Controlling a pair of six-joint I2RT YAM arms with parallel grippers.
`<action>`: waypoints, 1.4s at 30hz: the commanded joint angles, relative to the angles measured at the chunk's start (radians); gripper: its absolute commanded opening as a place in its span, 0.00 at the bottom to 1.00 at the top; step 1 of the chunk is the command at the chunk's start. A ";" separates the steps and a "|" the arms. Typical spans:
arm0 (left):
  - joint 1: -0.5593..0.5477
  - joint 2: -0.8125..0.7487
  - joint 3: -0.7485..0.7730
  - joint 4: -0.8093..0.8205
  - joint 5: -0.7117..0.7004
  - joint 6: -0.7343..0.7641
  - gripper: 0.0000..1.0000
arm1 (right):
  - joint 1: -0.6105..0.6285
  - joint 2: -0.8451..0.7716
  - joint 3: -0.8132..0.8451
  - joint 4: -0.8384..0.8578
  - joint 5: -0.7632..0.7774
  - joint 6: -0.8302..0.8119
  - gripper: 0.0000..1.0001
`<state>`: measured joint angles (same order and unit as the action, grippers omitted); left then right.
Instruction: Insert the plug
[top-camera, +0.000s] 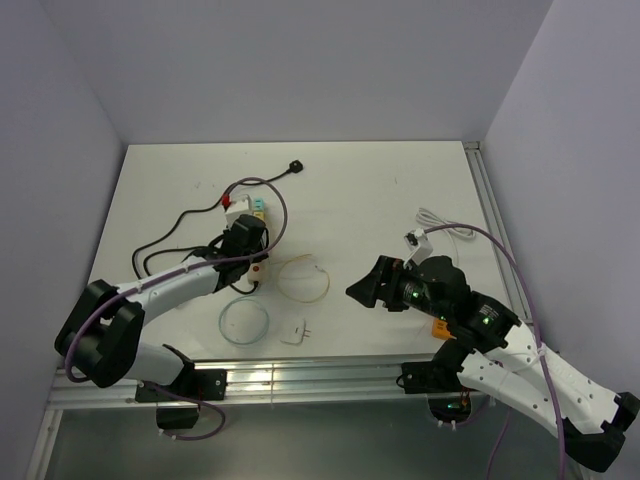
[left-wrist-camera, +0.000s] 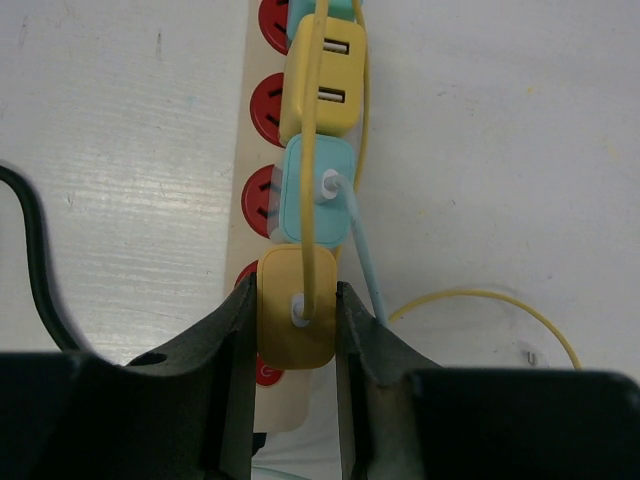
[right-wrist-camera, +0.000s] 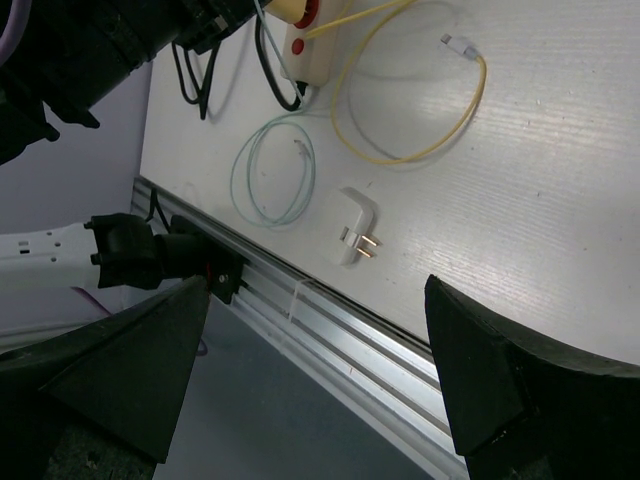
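A cream power strip (left-wrist-camera: 281, 402) with red sockets lies on the white table, left of centre in the top view (top-camera: 240, 207). A yellow USB adapter (left-wrist-camera: 322, 75) and a teal plug (left-wrist-camera: 312, 195) sit in it. My left gripper (left-wrist-camera: 296, 290) is shut on a yellow plug (left-wrist-camera: 297, 335) seated at the strip's near end, one finger on each side; in the top view the gripper (top-camera: 245, 242) covers it. My right gripper (top-camera: 365, 290) is open and empty, held above the table, with its fingers wide apart in the right wrist view (right-wrist-camera: 315, 290).
A loose white two-pin plug (top-camera: 294, 332) lies near the front edge, also in the right wrist view (right-wrist-camera: 355, 228). A teal cable coil (top-camera: 244, 322) and a yellow cable loop (top-camera: 305, 280) lie beside it. A black cord (top-camera: 295, 167) runs to the back. A white cable (top-camera: 440, 225) lies right.
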<state>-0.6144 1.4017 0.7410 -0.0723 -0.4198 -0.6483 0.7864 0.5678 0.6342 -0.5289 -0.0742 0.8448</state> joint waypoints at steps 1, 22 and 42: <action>-0.021 0.088 -0.063 -0.068 0.041 -0.142 0.00 | -0.006 -0.016 -0.007 0.033 -0.006 0.004 0.95; -0.091 0.125 -0.006 -0.148 0.144 0.027 0.00 | -0.006 -0.022 -0.018 0.029 -0.016 0.004 0.95; -0.177 0.223 -0.057 0.040 0.176 -0.186 0.00 | -0.004 -0.032 -0.019 0.020 -0.019 0.003 0.95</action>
<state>-0.7326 1.5116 0.7383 0.0639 -0.5228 -0.7017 0.7864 0.5461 0.6125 -0.5293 -0.0956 0.8513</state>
